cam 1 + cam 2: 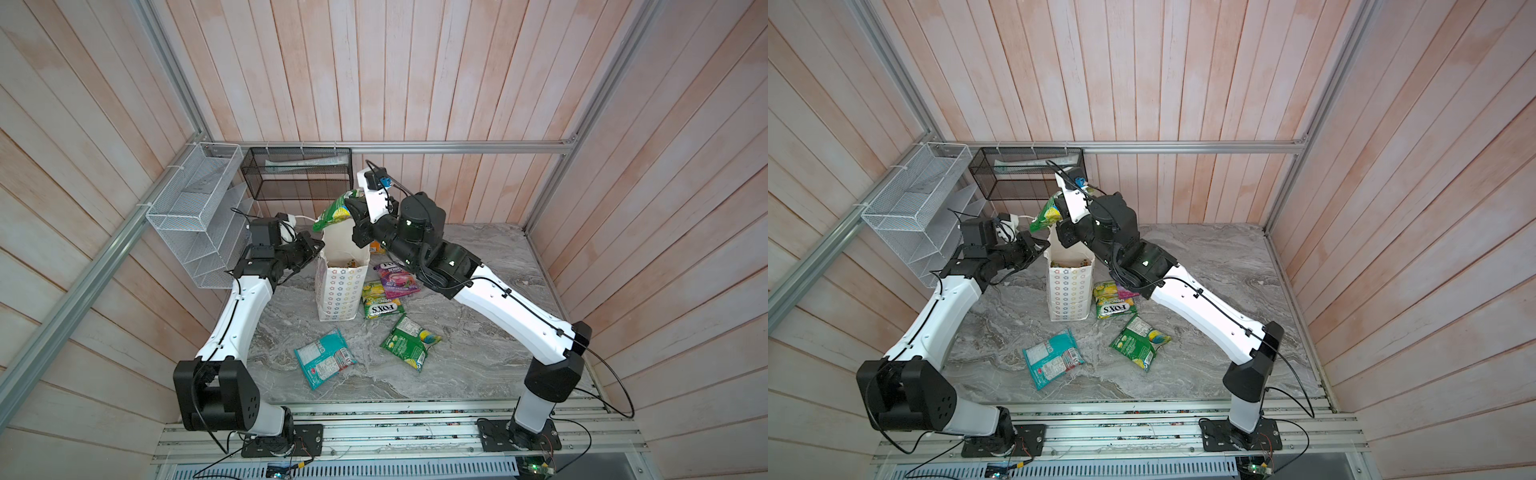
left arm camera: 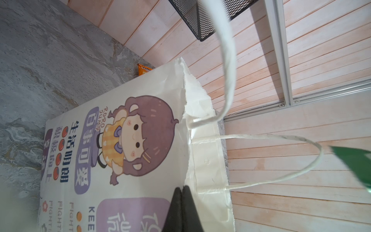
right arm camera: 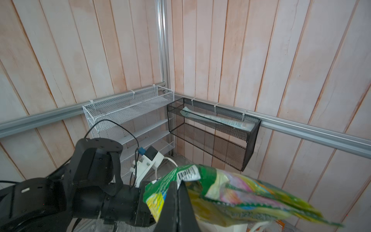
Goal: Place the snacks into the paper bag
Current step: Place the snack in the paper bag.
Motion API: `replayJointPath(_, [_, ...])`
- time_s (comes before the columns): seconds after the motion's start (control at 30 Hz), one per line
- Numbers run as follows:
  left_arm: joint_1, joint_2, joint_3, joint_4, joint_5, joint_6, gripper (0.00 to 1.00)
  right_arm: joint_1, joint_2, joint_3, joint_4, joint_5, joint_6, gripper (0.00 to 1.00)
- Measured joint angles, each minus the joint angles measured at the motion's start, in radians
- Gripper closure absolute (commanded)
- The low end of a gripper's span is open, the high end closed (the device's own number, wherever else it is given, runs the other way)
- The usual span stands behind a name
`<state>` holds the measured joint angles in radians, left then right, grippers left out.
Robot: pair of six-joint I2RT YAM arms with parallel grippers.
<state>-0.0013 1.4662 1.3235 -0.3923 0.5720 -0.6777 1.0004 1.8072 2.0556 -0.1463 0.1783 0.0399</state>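
Note:
The white paper bag point(image 1: 340, 293) point(image 1: 1069, 297) stands upright and open mid-table. My left gripper point(image 1: 319, 245) point(image 2: 181, 189) is shut on its rim point(image 2: 200, 112), from the left side. My right gripper point(image 1: 354, 212) point(image 3: 179, 182) is shut on a green snack pouch point(image 1: 334, 211) point(image 3: 230, 192), which hangs tilted just above the bag's mouth. On the table lie a teal pouch point(image 1: 324, 359), a green pouch point(image 1: 409, 343), a yellow-green FOX'S pouch point(image 1: 380, 302), a purple pouch point(image 1: 395, 279) and an orange one point(image 2: 144, 69) behind the bag. Something colourful shows inside the bag point(image 1: 348, 262).
A white wire-mesh rack point(image 1: 199, 216) hangs on the left wall. A black mesh basket point(image 1: 297, 172) holding a tube hangs on the back wall, close behind my right gripper. Wooden walls close in the marble table point(image 1: 478, 332) on three sides.

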Motion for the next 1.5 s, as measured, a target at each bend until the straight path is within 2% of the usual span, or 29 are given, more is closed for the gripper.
replayJointPath(0.37, [0.0, 0.0, 0.0, 0.0, -0.003, 0.0, 1.0, -0.004, 0.04, -0.077, -0.044, 0.005, -0.006, 1.0])
replayJointPath(0.7, [0.0, 0.0, 0.0, -0.004, -0.003, 0.0, 1.0, -0.064, 0.04, -0.173, -0.041, -0.005, 0.047, 1.0])
replayJointPath(1.1, [0.0, 0.0, 0.0, -0.003, -0.003, 0.0, 1.0, -0.136, 0.036, -0.195, -0.039, -0.039, 0.125, 1.0])
replayJointPath(1.5, [0.0, 0.0, 0.0, -0.003, -0.003, 0.0, 1.0, -0.138, 0.042, -0.184, -0.053, -0.114, 0.142, 0.99])
